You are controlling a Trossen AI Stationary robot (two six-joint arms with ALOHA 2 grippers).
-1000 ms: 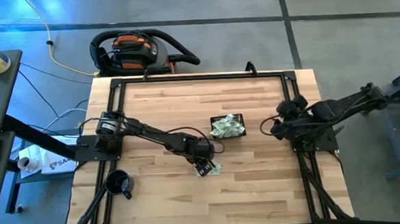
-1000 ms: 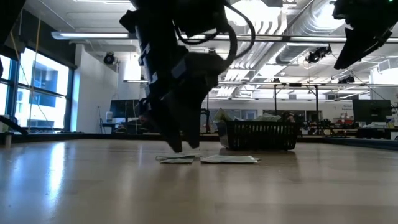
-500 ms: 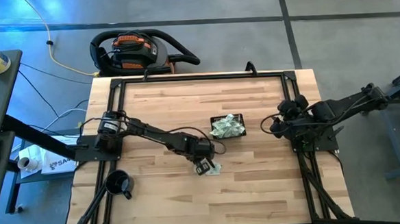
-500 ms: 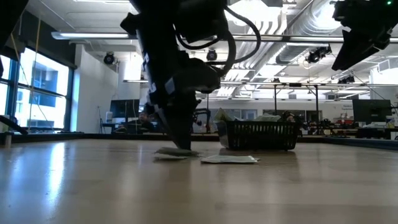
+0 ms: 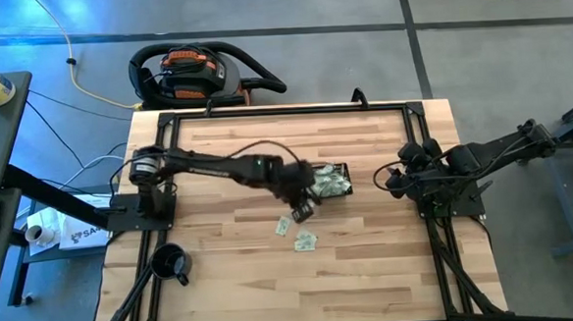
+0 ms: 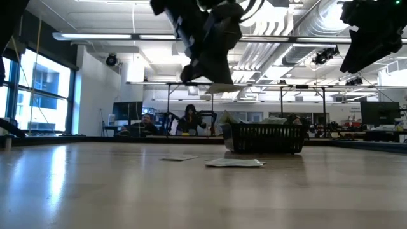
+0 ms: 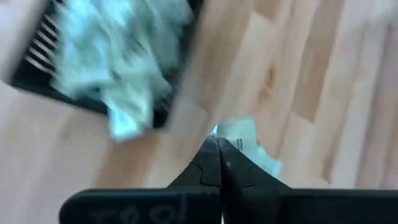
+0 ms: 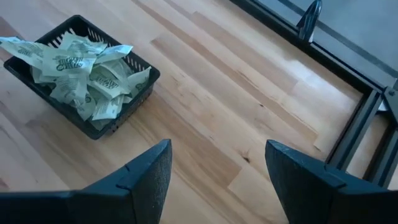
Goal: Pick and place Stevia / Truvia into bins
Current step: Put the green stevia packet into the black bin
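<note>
A small flat pale-green-and-white paper sachet (image 6: 221, 88) hangs pinched in the left gripper (image 5: 302, 210), whose fingers are closed tight on it, lifted clear of the light wooden table (image 5: 234, 281). The small black mesh-walled basket (image 5: 344, 191), already heaped with sachets, stands just beside that gripper, on its side toward the table's right edge. Two more sachets (image 5: 304, 241) lie flat on the table nearby. The right gripper (image 5: 387, 183) waits part open and empty near the right edge, apart from the basket.

We see two dark jointed arms with thin black cables looped along them, each ending in two black tapered fingers (image 8: 142, 180).
</note>
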